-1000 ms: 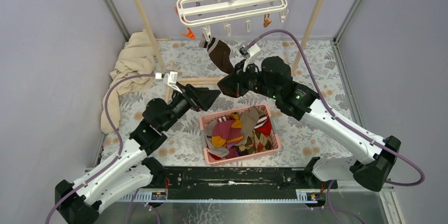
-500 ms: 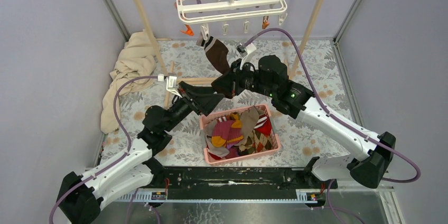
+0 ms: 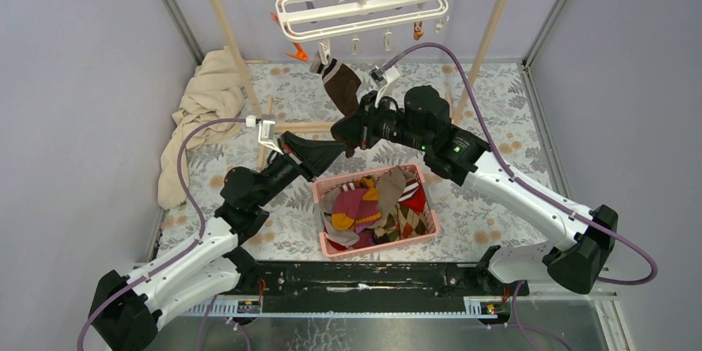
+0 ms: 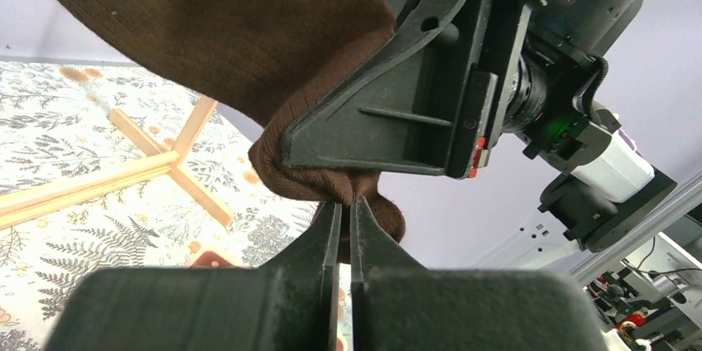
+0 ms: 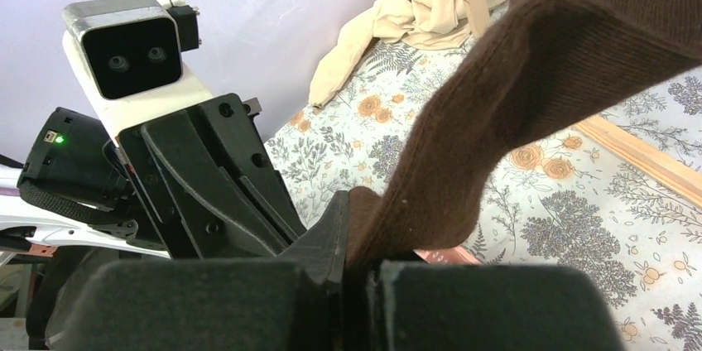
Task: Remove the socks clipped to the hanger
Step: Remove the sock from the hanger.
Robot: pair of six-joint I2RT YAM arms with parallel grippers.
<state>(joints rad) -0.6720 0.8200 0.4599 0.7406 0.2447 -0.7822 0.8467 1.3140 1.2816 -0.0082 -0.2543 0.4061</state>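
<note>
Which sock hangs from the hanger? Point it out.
The dark brown sock, hanging from a clip under the white hanger, the right gripper shut on its lower end. The other socks lie piled in the pink basket.

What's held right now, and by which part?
Right gripper clamps the brown sock at its lower end. Left gripper is shut at the same tip; whether it grips can't be told.

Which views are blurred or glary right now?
Top external: even diffuse light, sharp throughout, no glare. Left wrist: the left tool is a dark, soft mass up close, while the brown sock shows crisp knit. Right wrist: same pattern, with the right tool blurred and the sock in focus.
</note>
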